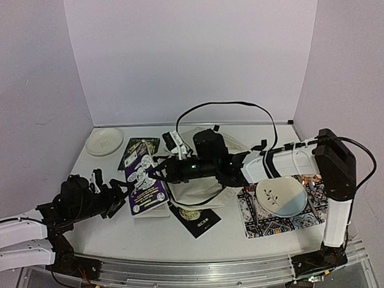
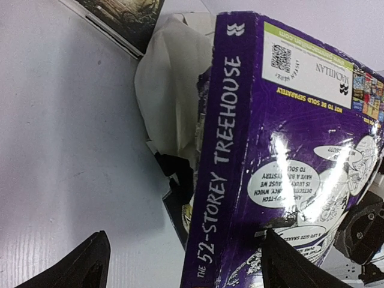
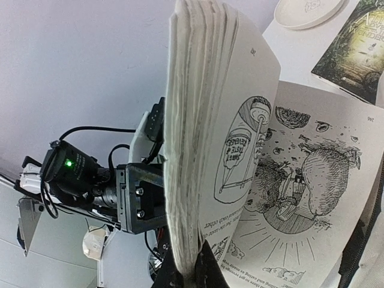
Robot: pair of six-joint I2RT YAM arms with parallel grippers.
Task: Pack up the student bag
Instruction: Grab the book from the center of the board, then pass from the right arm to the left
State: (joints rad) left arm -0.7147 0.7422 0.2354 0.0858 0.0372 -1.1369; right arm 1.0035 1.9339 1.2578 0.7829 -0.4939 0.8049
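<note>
White worktop (image 1: 113, 230): right tool (image 3: 193, 268) pinches just the book's (image 3: 192, 120) pages (one leaf splayed), so they could tear or slip; left tool (image 2: 189, 264) gapes astride the spine, bag (image 2: 168, 84) beyond.

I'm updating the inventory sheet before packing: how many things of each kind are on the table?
Books: 3 (purple book, green book, black book)
Plates: 2 (white plate, blue-and-white plate)
Bags: 1 (student bag)
Mats: 1 (patterned mat)
Cutlery: 2 (pieces beside the blue-and-white plate)
Total: 9
</note>
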